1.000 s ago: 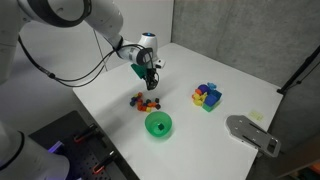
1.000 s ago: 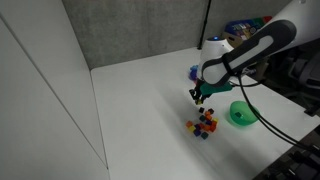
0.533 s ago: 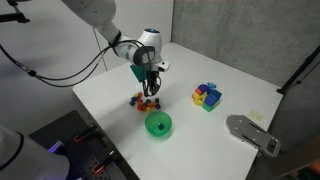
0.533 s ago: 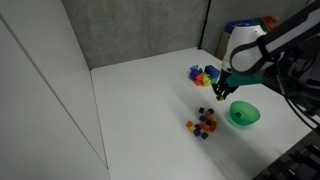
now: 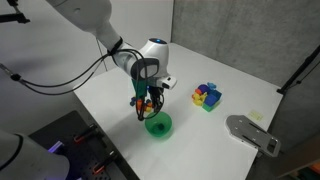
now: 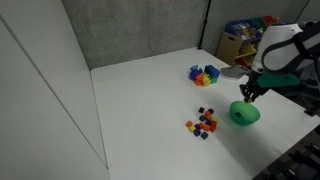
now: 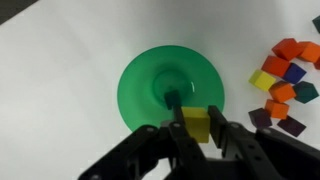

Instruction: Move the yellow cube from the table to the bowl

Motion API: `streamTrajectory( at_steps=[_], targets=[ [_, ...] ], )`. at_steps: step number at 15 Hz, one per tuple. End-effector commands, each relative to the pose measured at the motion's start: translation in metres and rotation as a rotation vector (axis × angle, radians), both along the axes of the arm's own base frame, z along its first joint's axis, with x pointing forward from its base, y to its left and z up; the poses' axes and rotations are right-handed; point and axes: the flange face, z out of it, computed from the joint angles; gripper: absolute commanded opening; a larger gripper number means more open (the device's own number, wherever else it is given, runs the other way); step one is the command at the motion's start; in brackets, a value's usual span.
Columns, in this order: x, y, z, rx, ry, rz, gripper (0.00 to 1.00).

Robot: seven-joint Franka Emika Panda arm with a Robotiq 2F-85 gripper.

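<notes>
My gripper (image 7: pixel 197 125) is shut on the tiny yellow cube (image 7: pixel 196 124), which sits between the two black fingers. It hangs over the near rim of the green bowl (image 7: pixel 150 80). The bowl's inside holds a small dark cube. In an exterior view the gripper (image 5: pixel 150 104) hovers just above the bowl (image 5: pixel 159 126); in the other the gripper (image 6: pixel 246 93) is above the bowl (image 6: pixel 244 114). The bowl stands on the white table (image 5: pixel 220 70).
A cluster of several small red, orange, yellow and dark cubes (image 7: pixel 285 85) lies beside the bowl, also seen in an exterior view (image 6: pixel 203 123). A larger block of yellow, blue and red pieces (image 5: pixel 207 96) stands farther back. A grey device (image 5: pixel 252 133) lies at the table edge.
The gripper has moved from above the cube cluster to over the green bowl, carrying the yellow cube.
</notes>
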Motion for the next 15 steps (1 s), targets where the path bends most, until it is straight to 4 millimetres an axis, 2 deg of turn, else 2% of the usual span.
streamTrajectory(
  at_steps=[1,2,3,4,5,8,10,13,15],
  targets=[
    [-0.019,-0.035,-0.003,-0.034,-0.013,-0.025,0.10],
    [-0.023,-0.043,-0.006,-0.041,-0.011,-0.033,0.19],
    [-0.026,-0.047,-0.009,-0.043,-0.010,-0.036,0.55],
    [-0.029,-0.049,-0.010,-0.042,-0.008,-0.039,0.55],
    [-0.032,-0.049,-0.011,-0.041,-0.007,-0.041,0.61],
    [-0.038,-0.041,-0.008,-0.019,0.000,-0.024,0.86],
    [-0.040,-0.033,0.001,0.006,-0.002,0.001,0.99],
    [-0.043,-0.013,0.023,0.089,0.009,0.068,1.00],
    [-0.043,0.001,0.045,0.158,0.028,0.124,1.00]
  ],
)
